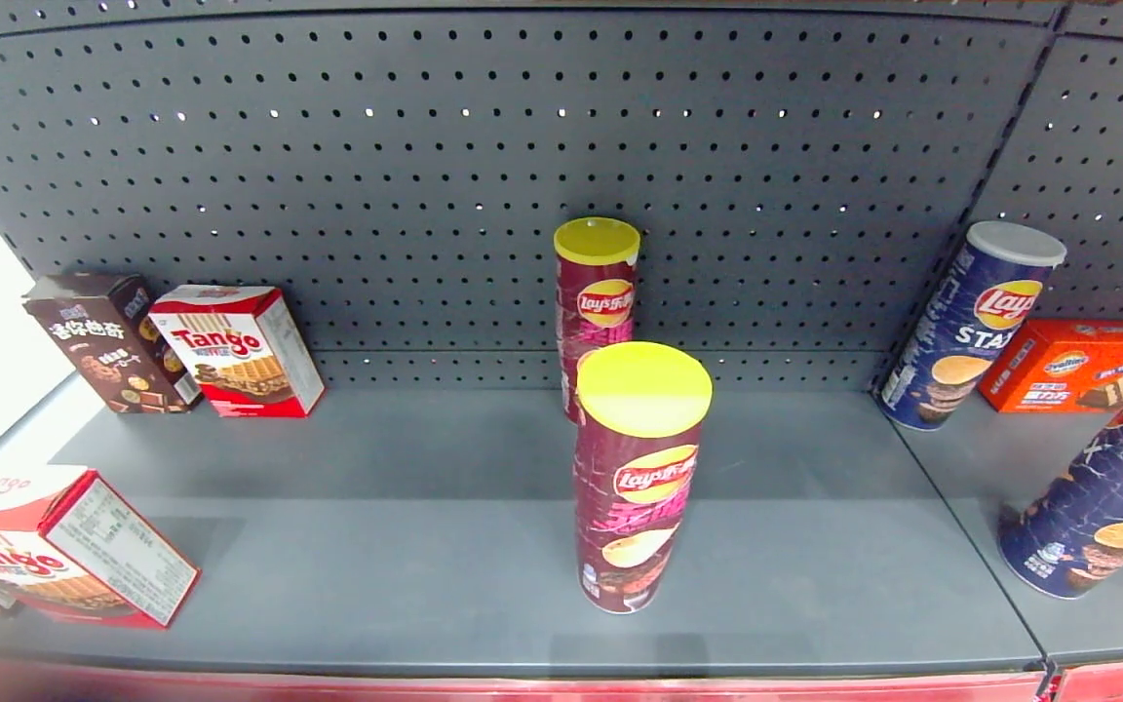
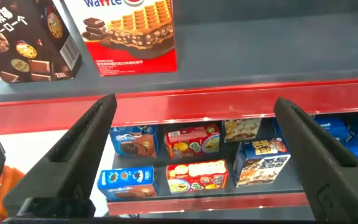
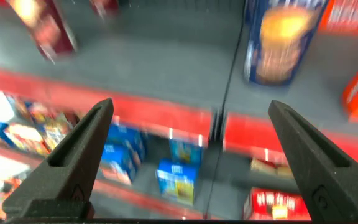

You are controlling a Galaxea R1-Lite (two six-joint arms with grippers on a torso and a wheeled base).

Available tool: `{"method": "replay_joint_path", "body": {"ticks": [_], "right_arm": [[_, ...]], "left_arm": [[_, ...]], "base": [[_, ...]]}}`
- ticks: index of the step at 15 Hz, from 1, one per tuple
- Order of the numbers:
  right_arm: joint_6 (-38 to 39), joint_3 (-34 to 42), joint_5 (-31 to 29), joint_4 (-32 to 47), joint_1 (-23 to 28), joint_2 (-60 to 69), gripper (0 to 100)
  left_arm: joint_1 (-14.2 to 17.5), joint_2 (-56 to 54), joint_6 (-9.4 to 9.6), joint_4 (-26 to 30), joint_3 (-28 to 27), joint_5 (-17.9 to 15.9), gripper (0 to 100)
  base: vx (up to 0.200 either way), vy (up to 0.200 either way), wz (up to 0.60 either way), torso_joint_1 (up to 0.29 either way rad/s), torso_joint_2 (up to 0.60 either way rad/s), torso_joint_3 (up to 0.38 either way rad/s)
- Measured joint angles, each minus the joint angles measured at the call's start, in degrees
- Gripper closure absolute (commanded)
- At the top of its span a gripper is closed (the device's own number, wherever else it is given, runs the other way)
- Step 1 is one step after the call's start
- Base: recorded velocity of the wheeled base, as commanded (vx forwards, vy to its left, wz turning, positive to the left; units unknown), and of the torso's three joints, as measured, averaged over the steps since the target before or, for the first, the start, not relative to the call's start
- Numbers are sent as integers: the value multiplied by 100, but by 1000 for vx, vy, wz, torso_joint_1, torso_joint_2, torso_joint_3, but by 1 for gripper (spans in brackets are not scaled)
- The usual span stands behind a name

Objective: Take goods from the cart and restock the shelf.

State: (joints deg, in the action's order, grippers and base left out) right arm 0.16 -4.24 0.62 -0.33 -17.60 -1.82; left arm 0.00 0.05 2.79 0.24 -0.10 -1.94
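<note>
1. The front maroon can (image 1: 638,478), with a yellow lid, stands upright near the middle of the grey shelf (image 1: 376,546).
2. A second maroon can (image 1: 597,292) stands directly behind it, close to the pegboard back (image 1: 406,175).
3. Well to its left, toward the back, are a red wafer box (image 1: 240,349) and a brown biscuit box (image 1: 108,341). Another wafer box (image 1: 64,546) sits near the front edge.
4. To its right stand two blue cans (image 1: 971,331) (image 1: 1098,497), with an orange box (image 1: 1078,363) beyond the rear one.
5. The left gripper (image 2: 194,104) hangs in front of the shelf's red edge (image 2: 229,102), on the wafer-box side of the front can. Its fingers are spread wide and hold nothing.
6. The right gripper (image 3: 191,107) hangs on the blue-can side, also spread wide and empty.
</note>
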Motion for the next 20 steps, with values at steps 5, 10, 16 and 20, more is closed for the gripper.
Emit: {"method": "replay_joint_path", "body": {"ticks": [5, 10, 16, 20], "right_arm": [[-174, -2072, 1468, 216, -91, -1604, 0], [-283, -3126, 2314, 254, -745, -3565, 0], [-341, -3133, 1525, 155, -2049, -4853, 0], [-339, -3174, 890, -301, -2275, -5705, 0]], "left_arm": [[-11, 6, 0, -2, -11, 0, 0], [-7, 9, -6, -6, -11, 2, 0], [-11, 9, -6, -2, -6, -5, 0], [-10, 11, -9, -6, -6, -5, 0]], "base": [[0, 0, 0, 0, 0, 0], [0, 0, 0, 0, 0, 0], [0, 0, 0, 0, 0, 0], [0, 0, 0, 0, 0, 0]]}}
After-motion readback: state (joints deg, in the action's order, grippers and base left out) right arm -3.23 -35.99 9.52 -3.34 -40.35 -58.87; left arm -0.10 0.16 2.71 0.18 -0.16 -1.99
